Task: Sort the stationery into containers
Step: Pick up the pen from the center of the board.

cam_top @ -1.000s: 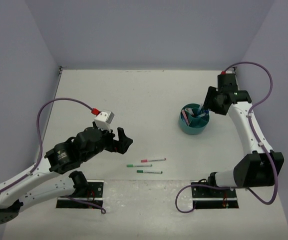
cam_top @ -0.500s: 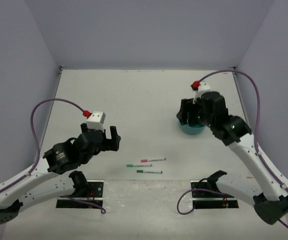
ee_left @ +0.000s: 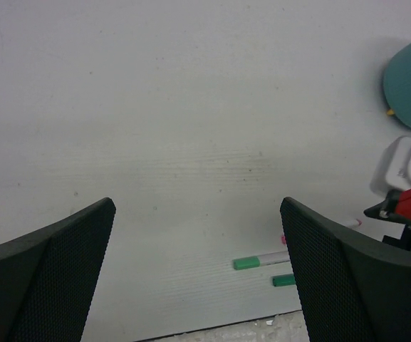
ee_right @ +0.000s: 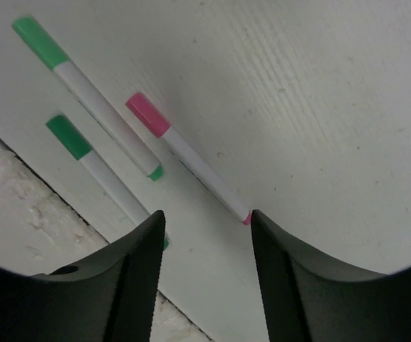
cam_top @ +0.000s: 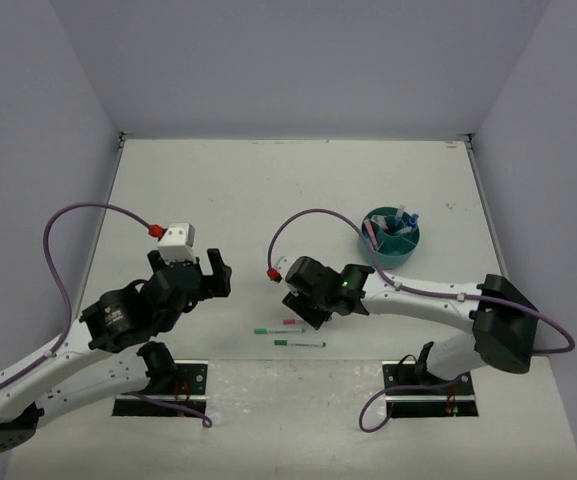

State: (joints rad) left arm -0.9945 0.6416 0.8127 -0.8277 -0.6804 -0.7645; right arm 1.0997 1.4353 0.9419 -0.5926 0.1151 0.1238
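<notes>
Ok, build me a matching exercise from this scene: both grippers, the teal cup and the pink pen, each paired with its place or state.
Column one
1. left gripper
2. right gripper
3. teal cup
4. pink pen

Column two
A. lying flat beside two green pens
B. open, just above the pens
C. standing at the right, stationery inside
D. open, over bare table left of the pens

Pairs: 1-D, 2-B, 3-C, 4-A

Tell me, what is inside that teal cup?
Standing in the teal cup are a pink piece at its left and blue-tipped pieces at the back. Whatever lies deeper is hidden by the wall.
</notes>
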